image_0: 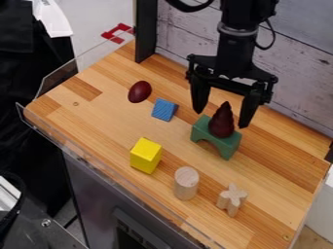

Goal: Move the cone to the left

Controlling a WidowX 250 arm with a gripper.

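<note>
Lying leftmost among the toys on the table [98, 112] is a maroon egg [139, 91]. Next come a yellow block [145, 155], a blue block [164, 109] near the egg, and an upright wooden cylinder [186, 183]. Then the dark red cone [222, 124] stands upright on a green arch [228, 145], the gripper [221, 119] hanging with its fingers [199, 97] spread wide, one to each side of the cone's tip. Rightmost is a wooden cross [231, 199].

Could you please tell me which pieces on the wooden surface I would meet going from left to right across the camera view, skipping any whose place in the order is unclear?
Dark red egg-shaped piece, blue block, pale wooden cylinder, dark red cone.
</note>
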